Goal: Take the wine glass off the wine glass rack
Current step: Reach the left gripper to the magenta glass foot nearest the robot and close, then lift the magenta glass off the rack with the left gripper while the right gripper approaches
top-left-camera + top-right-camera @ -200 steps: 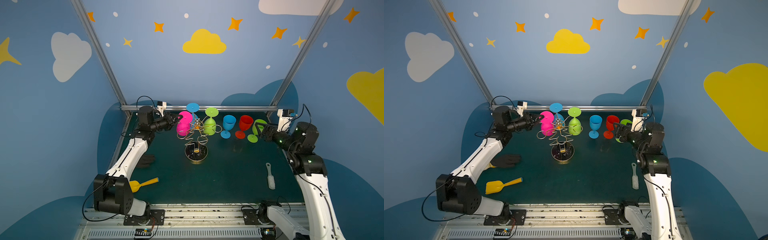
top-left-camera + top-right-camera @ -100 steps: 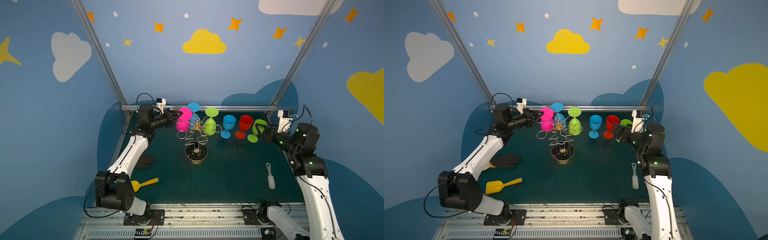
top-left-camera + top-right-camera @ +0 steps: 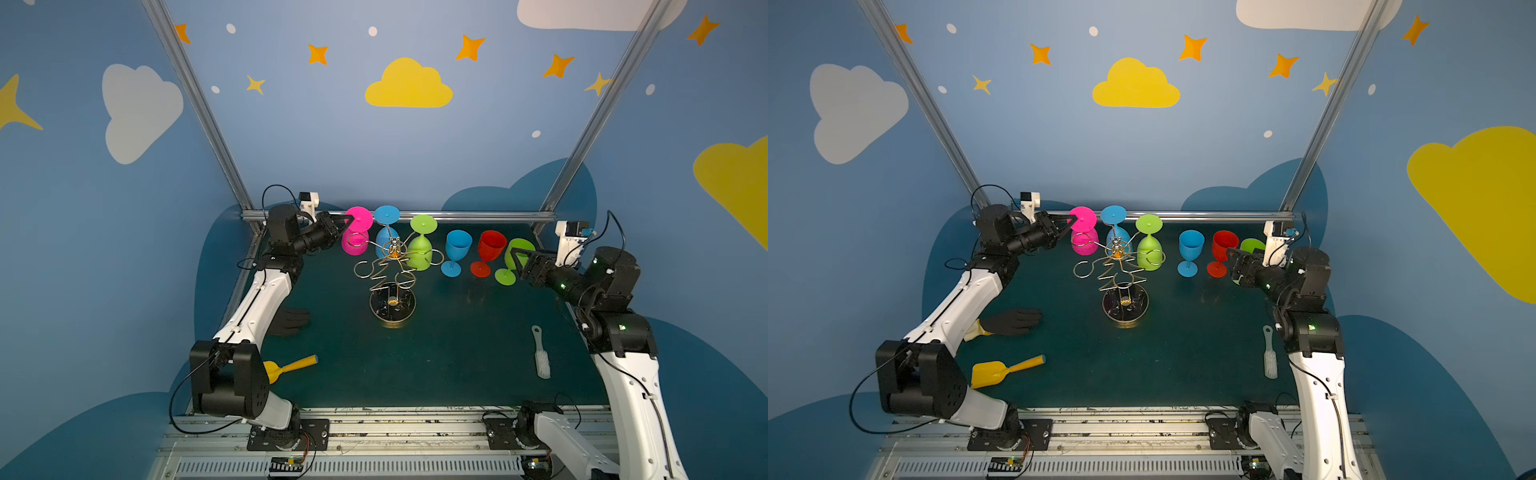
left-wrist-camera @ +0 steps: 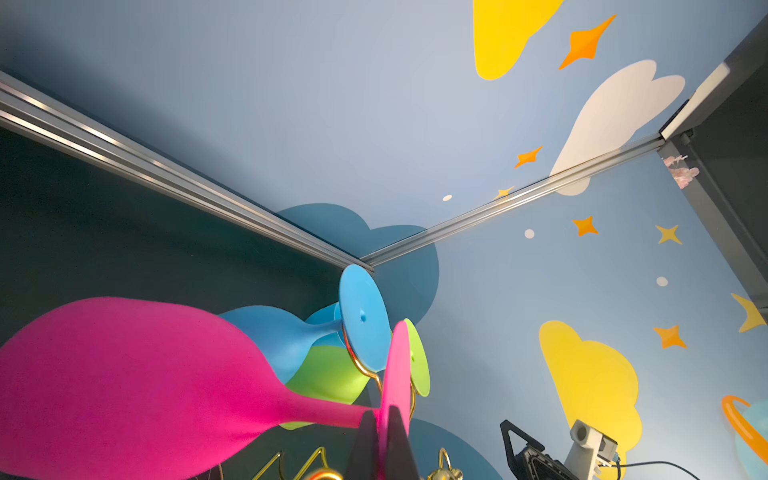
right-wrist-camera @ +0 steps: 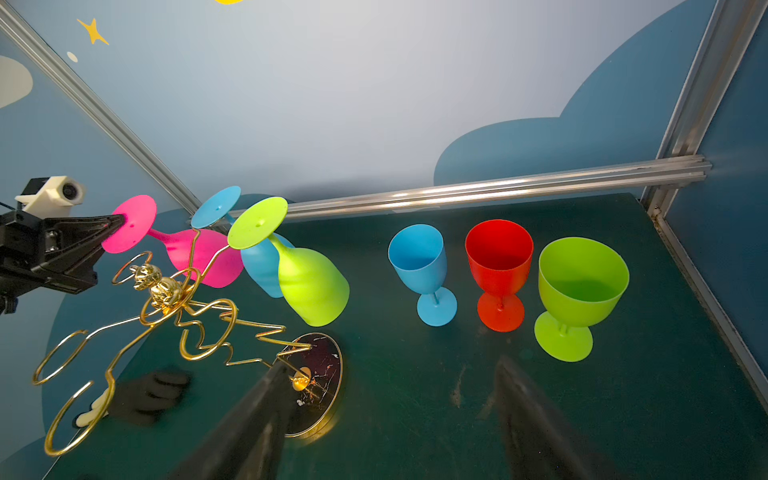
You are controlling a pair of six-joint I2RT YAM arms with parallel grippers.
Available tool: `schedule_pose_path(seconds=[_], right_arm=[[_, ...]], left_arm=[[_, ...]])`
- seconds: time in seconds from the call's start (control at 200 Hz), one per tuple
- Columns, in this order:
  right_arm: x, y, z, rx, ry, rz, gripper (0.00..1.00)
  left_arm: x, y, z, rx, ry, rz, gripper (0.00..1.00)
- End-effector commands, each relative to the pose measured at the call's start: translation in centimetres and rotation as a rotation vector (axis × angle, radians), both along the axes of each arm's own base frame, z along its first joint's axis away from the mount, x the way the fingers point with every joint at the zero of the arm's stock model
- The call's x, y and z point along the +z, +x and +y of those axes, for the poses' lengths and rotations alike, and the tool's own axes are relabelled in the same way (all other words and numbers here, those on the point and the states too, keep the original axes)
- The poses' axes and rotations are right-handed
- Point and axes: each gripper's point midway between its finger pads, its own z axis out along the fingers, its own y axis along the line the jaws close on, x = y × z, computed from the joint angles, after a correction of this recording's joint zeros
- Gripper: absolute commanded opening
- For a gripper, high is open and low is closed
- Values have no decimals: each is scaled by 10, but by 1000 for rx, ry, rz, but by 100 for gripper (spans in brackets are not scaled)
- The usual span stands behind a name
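The left jaws are clamped on the foot rim of the pink wine glass (image 3: 360,218), which hangs bowl-down clear of the far-left loop of the gold wine glass rack (image 3: 384,307) (likely light, stiff, slick plastic; the foot's edge suits a pinch). The right jaws stand apart, empty, near the upright green glass (image 3: 505,276).

A gold wire tree rack (image 3: 392,304) with curled loop arms, a top knob and a round dark base is recorded upright at mid-table. A bright pink plastic wine glass (image 5: 199,259) is seen inverted and tilted, foot uppermost. The foot's rim is pinched by the left gripper (image 5: 109,227), and an empty loop is noted just below the foot.
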Motion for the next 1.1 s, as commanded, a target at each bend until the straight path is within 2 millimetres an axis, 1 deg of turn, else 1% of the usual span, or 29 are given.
schedule_pose_path(seconds=[0.0, 0.07, 0.155, 0.315, 0.355, 0.426, 0.506, 0.626, 0.701, 0.806, 0.926, 1.091], right_arm=[[15, -7, 4, 22, 2, -35, 77], [16, -7, 7, 39, 7, -32, 77], [19, -7, 11, 65, 24, -30, 77], [29, -6, 27, 154, 62, -60, 77], [32, -5, 32, 176, 66, -67, 77], [38, -4, 40, 208, 58, -88, 77], [45, -4, 51, 246, 38, -118, 77], [59, -6, 73, 326, 11, -168, 77], [69, -11, 89, 384, 1, -217, 77], [86, -18, 112, 460, -12, -295, 77], [104, -27, 136, 543, -43, -386, 77], [114, -31, 163, 640, -85, -472, 79]], left_arm=[[32, -7, 19, 34, -12, -99, 3], [41, -12, 33, 49, -20, -112, 3], [62, -21, 53, 74, -40, -152, 3], [114, -43, 93, 138, -71, -237, 3], [128, -49, 99, 144, -83, -258, 3], [154, -61, 101, 136, -98, -309, 3], [176, -71, 92, 89, -114, -341, 3], [196, -80, 73, 5, -179, -352, 3], [206, -84, 56, -78, -223, -347, 3], [219, -94, 29, -175, -240, -343, 3], [226, -106, -5, -273, -221, -336, 3], [229, -120, -46, -405, -220, -311, 3]])
